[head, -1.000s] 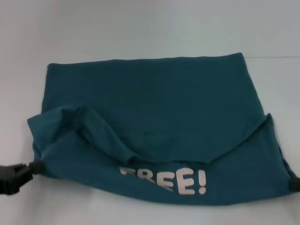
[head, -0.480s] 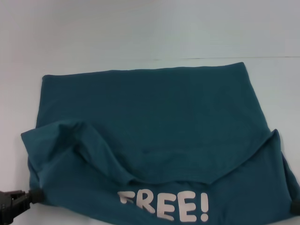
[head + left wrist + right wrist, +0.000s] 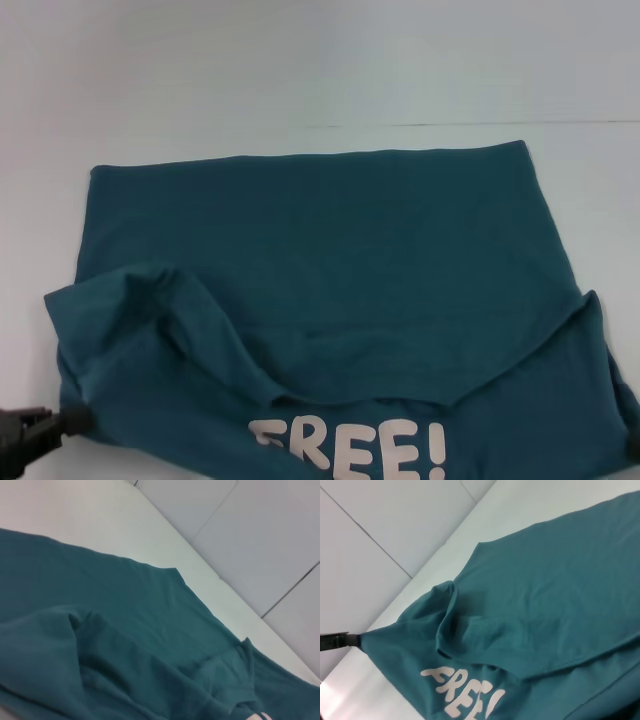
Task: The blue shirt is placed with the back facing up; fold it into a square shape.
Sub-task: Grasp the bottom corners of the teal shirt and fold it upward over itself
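We saw the blue shirt [image 3: 330, 290] spread across the white table [image 3: 300, 70], filling the frame's middle and bottom. At lower left, the left gripper [image 3: 62, 423] pinched its corner. At the lower right edge, we could not tell the right gripper's [image 3: 634, 447] finger state.

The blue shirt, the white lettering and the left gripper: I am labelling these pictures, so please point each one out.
blue shirt [image 3: 330, 240], head view, on the flat plain middle of the cloth.
white lettering [image 3: 350, 450], head view, on the middle letters.
left gripper [image 3: 72, 420], head view, on its tip at the shirt's near left corner.
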You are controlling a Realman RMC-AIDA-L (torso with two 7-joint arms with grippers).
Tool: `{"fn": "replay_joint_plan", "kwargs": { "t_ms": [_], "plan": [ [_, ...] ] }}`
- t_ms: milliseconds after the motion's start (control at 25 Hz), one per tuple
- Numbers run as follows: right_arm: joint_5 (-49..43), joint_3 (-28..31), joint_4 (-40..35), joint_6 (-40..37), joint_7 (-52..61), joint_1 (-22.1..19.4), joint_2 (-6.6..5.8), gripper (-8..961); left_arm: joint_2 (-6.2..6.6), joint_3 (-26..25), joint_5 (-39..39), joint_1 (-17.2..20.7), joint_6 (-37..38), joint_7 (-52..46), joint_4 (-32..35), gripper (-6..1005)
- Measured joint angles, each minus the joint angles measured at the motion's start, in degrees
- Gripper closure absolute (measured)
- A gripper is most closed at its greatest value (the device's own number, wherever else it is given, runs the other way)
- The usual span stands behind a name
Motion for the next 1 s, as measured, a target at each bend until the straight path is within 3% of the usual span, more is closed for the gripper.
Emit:
{"fn": "replay_joint_plan", "kwargs": {
  "t_ms": [280,440,720,1000],
  "plan": [
    [0.1,3.7,0.7,2.7,1.3,5.4,-0.65,921,1.46,-3.8,-1.3,-5.3,-1.1,-2.2,-1.0,995],
    [0.0,4.2,0.9,7.8,4.2,10.6,-1.07,921,3.07,-4.7,-2.6,-11.1,-5.5,-4.3,-4.1,995],
    [0.0,2.6,6.3,20.9,5.2,20.1,-2.53,921,4.38,-4.4,-2.6,-19.9,-20.0,-5.3,-12.2,995],
    [0.0,-1.5,11.2,38.1,4.6,27.2,-2.64,920,3.91,-4.1,-4.2,-24.7,-36.0,-5.4,-17.3,994]
  ]
}}
